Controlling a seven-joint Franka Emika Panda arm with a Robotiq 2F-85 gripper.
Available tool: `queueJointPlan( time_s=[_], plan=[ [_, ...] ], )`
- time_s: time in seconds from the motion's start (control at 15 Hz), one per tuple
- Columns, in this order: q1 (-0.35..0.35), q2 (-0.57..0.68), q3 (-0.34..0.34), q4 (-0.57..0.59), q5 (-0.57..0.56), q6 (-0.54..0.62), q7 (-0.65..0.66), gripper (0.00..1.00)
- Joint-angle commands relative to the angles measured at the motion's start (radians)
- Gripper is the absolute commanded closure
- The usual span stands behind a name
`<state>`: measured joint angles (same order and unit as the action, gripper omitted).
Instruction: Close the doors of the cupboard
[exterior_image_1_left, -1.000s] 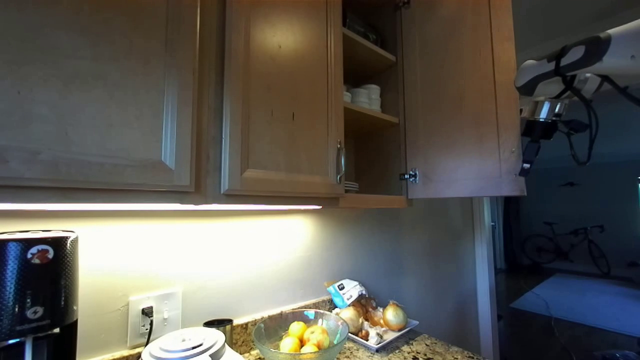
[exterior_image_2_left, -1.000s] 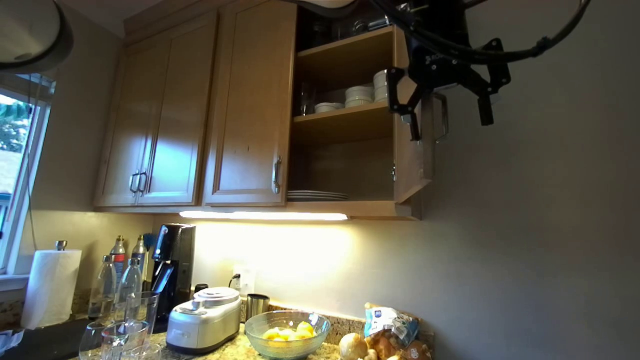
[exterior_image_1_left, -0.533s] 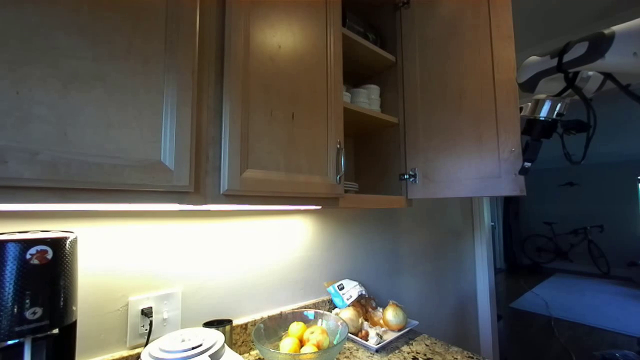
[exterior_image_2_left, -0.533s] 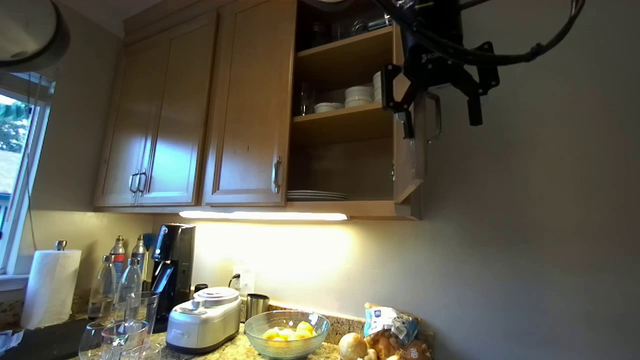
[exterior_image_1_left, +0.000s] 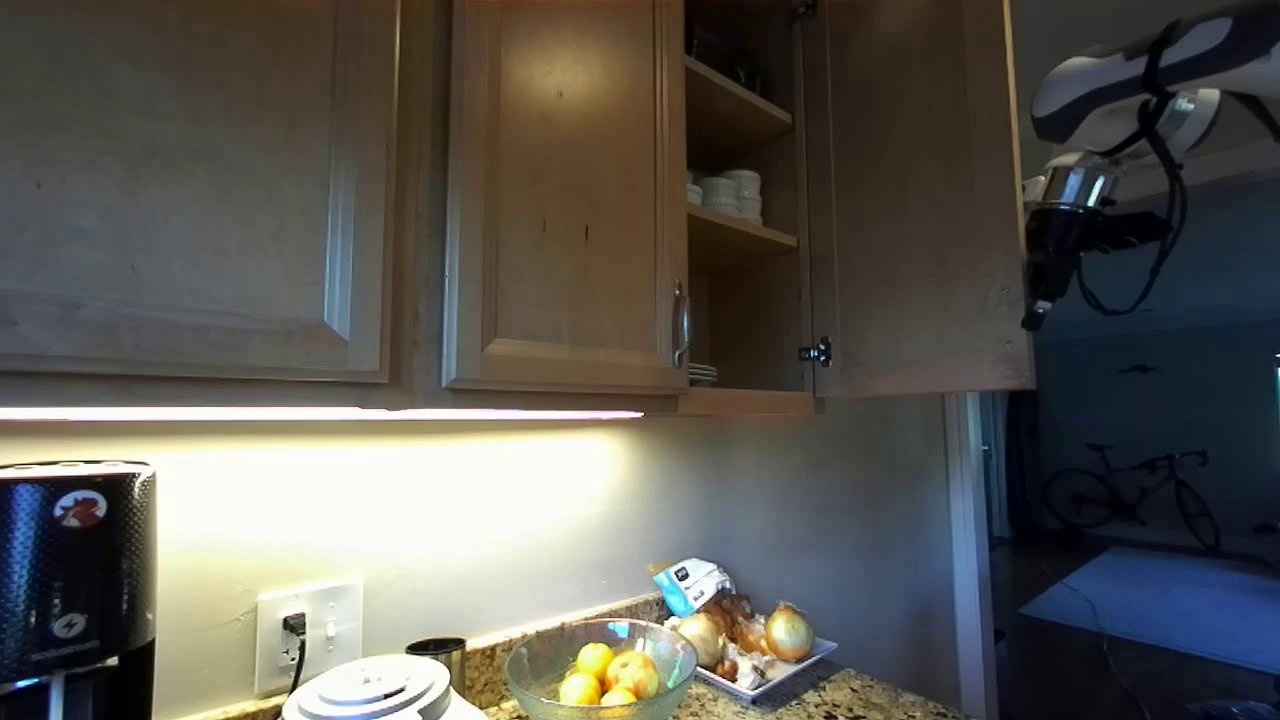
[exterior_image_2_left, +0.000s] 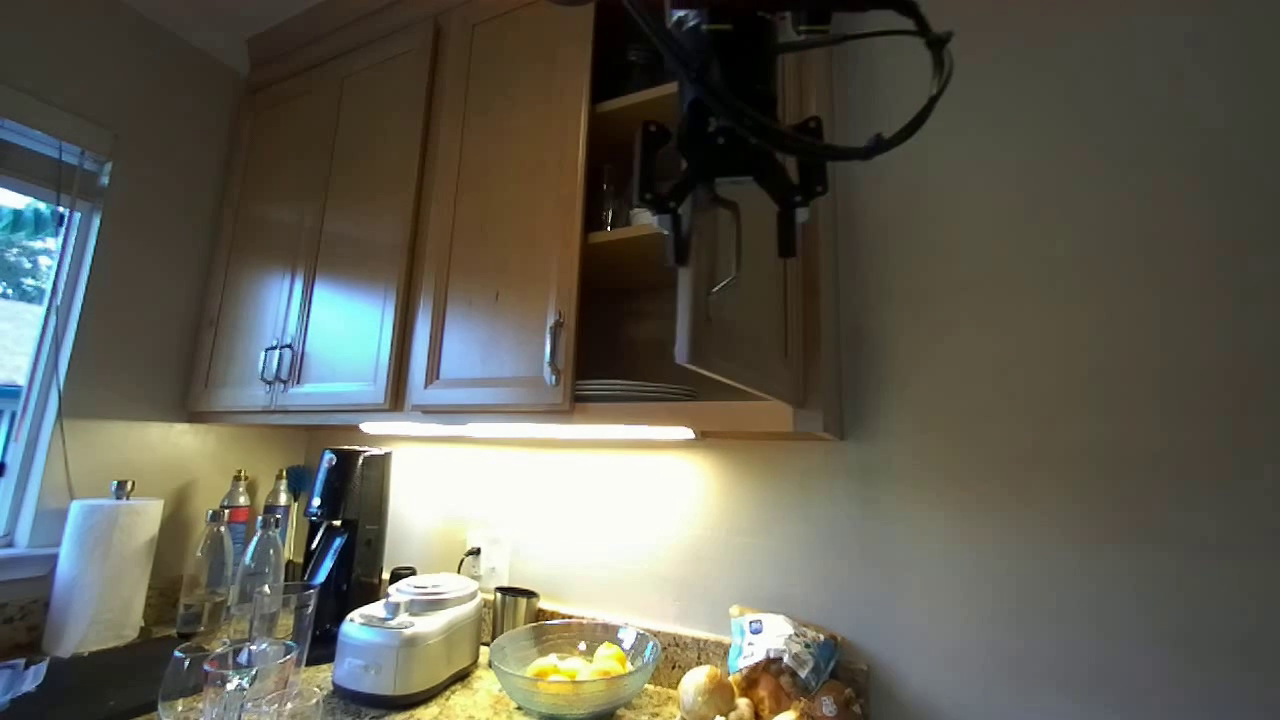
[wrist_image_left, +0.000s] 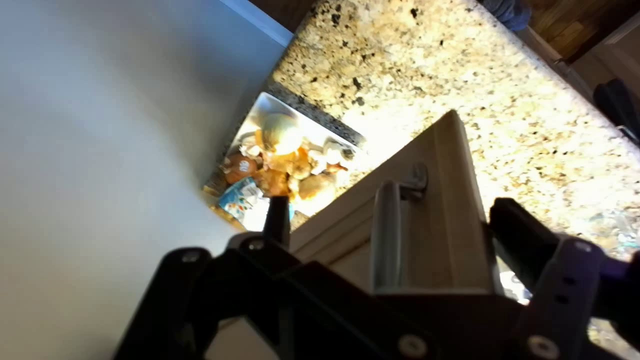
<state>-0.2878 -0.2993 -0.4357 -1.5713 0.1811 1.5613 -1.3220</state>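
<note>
Kitchen wall (exterior_image_2_left: 1050, 420), one door (exterior_image_2_left: 755, 325) ajar, one pincer (exterior_image_2_left: 733, 250)

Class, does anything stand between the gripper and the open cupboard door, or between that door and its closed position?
No visible object does. The open gripper straddles the door at its handle, and the white dishes sit inside the cupboard. One caution: the finger beside the door's free edge might get pinched.
</note>
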Motion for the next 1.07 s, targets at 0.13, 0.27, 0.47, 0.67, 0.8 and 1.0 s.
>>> queueJointPlan(
  time_s=[0.13,0.27,0.47,0.67,0.8,1.0],
  plan=[
    [0.113,-0.13,0.173,-0.13,-0.01,0.072,0.067,0.0],
    [0.151,-0.141,0.214,-0.142,-0.011,0.079,0.103,0.0],
    [0.187,-0.142,0.256,-0.17,-0.031,0.136,0.144,0.0],
    [0.185,-0.154,0.263,-0.204,-0.081,0.18,0.16,0.0],
    [0.173,-0.163,0.253,-0.227,-0.124,0.199,0.17,0.0],
    [0.151,-0.169,0.235,-0.25,-0.204,0.199,0.222,0.0]
  ],
)
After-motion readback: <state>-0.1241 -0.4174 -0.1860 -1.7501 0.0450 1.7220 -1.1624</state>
